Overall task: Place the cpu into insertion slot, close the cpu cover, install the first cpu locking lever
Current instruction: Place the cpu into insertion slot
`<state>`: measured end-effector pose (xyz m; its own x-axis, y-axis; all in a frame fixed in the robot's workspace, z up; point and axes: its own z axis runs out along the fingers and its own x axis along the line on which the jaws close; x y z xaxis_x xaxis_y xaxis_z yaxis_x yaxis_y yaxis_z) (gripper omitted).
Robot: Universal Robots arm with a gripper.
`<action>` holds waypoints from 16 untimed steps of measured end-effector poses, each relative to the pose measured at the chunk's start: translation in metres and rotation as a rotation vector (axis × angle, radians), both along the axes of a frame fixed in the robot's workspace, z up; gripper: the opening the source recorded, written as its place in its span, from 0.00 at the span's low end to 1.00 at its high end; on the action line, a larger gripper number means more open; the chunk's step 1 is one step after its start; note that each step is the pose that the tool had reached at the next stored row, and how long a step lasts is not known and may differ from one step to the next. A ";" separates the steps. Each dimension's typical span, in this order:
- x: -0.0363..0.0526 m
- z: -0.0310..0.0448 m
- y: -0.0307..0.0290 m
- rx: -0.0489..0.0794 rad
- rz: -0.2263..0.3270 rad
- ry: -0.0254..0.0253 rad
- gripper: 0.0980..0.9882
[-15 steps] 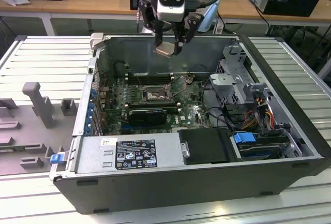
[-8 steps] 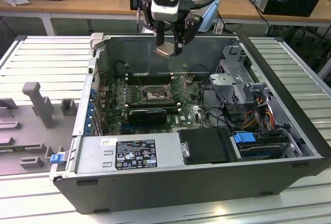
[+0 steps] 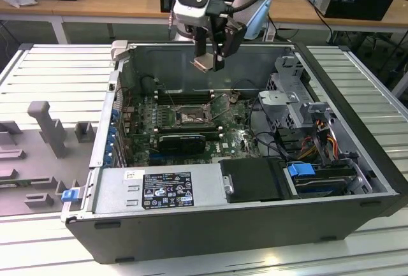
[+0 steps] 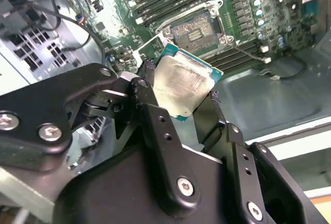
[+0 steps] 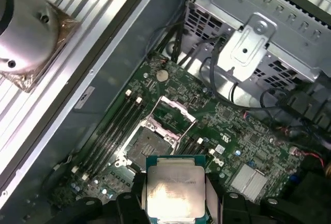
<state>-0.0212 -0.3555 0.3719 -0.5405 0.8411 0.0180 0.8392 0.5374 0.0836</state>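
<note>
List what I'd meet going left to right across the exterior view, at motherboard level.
Grey upright fixture block → insertion slot → silver drive cage → orange and yellow cables. The cpu, held in the claw, hangs above the slot, so it is left out.

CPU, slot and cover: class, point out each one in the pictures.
cpu (image 5: 175, 190), first wrist view, middle of its metal top.
slot (image 4: 196, 31), second wrist view, centre of the socket.
cover (image 5: 179, 108), first wrist view, one bar of its frame.
</note>
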 end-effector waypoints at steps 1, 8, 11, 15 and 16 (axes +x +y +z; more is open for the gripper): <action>0.0000 -0.0002 0.0000 0.000 -0.022 0.0000 0.50; 0.0000 -0.0014 0.0000 0.000 -0.162 0.0004 0.50; 0.0000 -0.0021 0.0000 0.000 -0.214 0.0028 0.50; 0.0000 -0.0034 0.0000 -0.001 -0.289 0.0089 0.50; 0.0000 -0.0037 0.0000 -0.001 -0.302 0.0100 0.50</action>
